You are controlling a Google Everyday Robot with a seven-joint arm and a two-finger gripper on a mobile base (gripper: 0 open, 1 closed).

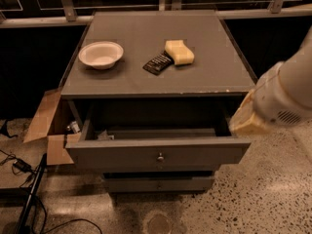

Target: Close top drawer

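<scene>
The top drawer (pixel 158 155) of the grey cabinet (pixel 151 79) stands pulled out toward me. Its wide flat front carries a small round metal knob (pixel 160 157) at the centre. The inside is dark, with a few small items at the left end (pixel 104 136). My gripper (pixel 247 122), cream-coloured at the end of the white arm (pixel 287 94), hangs at the right end of the open drawer, close above its front right corner. The gripper's tip is in view.
On the cabinet top lie a white bowl (pixel 101 54), a yellow sponge (pixel 179 51) and a dark packet (pixel 158 63). A lower drawer front (pixel 158 183) sits under the open one. An open cardboard box (pixel 48 126) stands at the left, with cables (pixel 19 167) on the speckled floor.
</scene>
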